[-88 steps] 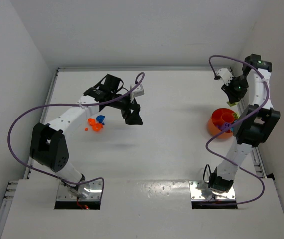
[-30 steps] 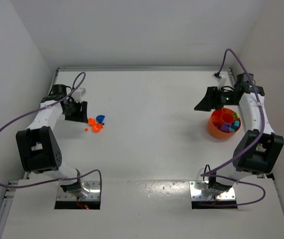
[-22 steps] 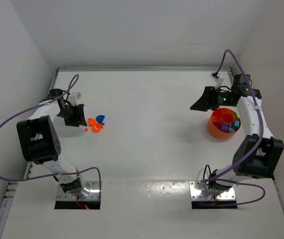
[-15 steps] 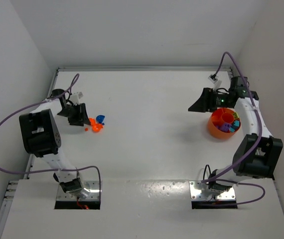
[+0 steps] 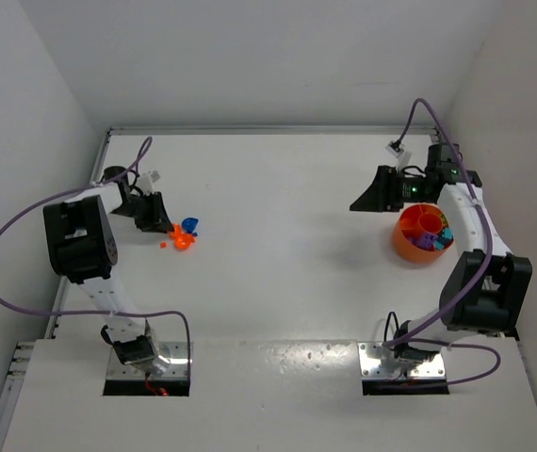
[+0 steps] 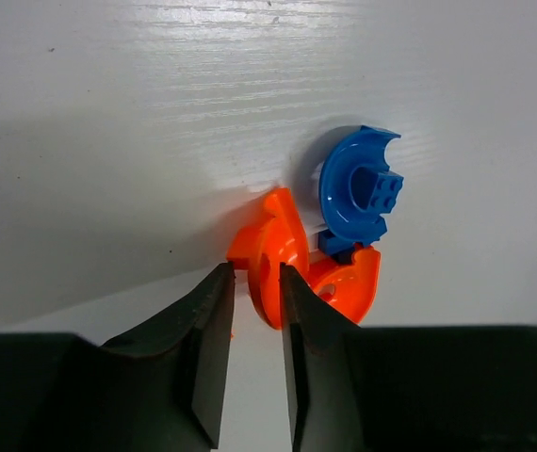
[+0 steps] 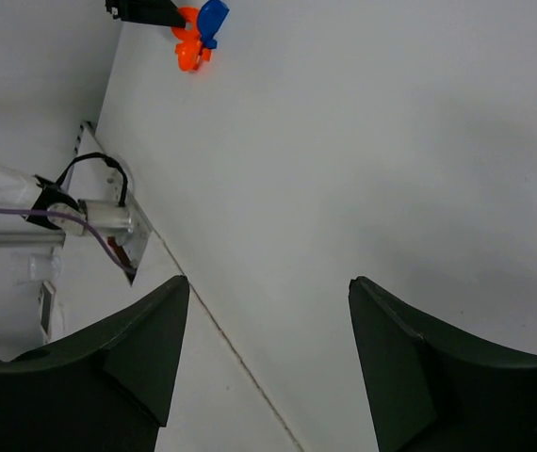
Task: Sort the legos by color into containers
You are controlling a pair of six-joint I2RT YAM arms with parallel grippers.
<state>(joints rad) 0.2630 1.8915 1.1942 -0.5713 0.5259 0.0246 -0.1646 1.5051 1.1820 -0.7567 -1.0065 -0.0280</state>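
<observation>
Judging orange lego (image 6: 270,254) prob. light, stiff, slick: nip its thin rim. L gripper (image 6: 254,282): narrow gap astride it, can't tell if pinching; R gripper (image 7: 268,287) spread, empty.

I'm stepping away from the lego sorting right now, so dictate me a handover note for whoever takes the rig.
Left gripper: jaws narrow at the edge of an orange lego; grip unclear.
Right gripper: jaws open, empty, near the orange tub.
Done: purple and teal legos lie in the tub.
To do: that one, a second orange lego and a blue lego, all on the table.
</observation>
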